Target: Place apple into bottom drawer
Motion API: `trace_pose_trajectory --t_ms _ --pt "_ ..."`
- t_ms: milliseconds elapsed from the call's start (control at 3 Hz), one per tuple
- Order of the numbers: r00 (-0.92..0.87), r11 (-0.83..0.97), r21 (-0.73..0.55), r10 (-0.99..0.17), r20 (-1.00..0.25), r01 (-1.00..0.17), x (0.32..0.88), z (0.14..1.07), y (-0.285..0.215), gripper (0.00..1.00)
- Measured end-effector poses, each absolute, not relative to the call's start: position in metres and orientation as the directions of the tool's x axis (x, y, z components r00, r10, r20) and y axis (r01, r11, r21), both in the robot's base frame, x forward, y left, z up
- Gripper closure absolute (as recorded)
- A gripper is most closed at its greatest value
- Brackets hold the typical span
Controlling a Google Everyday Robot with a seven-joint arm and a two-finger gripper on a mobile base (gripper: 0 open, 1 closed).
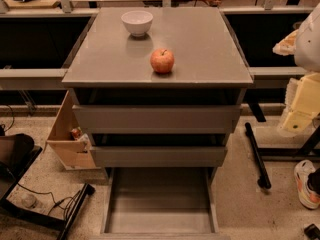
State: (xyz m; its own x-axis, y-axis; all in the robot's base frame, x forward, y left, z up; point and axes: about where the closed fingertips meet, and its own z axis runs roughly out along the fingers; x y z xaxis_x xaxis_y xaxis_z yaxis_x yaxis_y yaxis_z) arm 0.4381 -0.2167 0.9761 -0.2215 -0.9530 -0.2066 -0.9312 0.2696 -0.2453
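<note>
The apple (162,60), small, red with yellowish patches, sits on the grey cabinet top (200,44) near its front middle. The bottom drawer (160,204) is pulled out, and its flat grey floor is bare. The two upper drawers (157,119) show plain grey fronts. My gripper (301,106), cream-coloured, hangs at the right edge of the view beside the cabinet. It is well to the right of the apple and higher than the cabinet top, and it touches nothing.
A white bowl (137,22) stands on the cabinet top behind the apple. A wooden box (67,139) sits on the floor left of the cabinet. Cables and a black stand (55,209) lie at the lower left. A black bar (257,156) and a shoe (307,184) are at the right.
</note>
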Motion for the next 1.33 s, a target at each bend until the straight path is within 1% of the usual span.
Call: trace_pose_trajectory --t_ms 333,667,1000,1333 --pt "-0.222 0.27 -0.245 -0.953 -0.207 -0.931 0.438 0.976 -0.217 0.0" --pt "-0.227 0.302 -0.258 -0.932 -0.282 -0.918 0.464 0.977 -0.214 0.0" --pt "-0.243 0.383 -0.234 -0.851 -0.467 -0.894 0.517 0.961 -0.198 0.0" --pt "-0.207 0.427 -0.199 -0.731 -0.65 -0.882 0.573 0.938 -0.163 0.0"
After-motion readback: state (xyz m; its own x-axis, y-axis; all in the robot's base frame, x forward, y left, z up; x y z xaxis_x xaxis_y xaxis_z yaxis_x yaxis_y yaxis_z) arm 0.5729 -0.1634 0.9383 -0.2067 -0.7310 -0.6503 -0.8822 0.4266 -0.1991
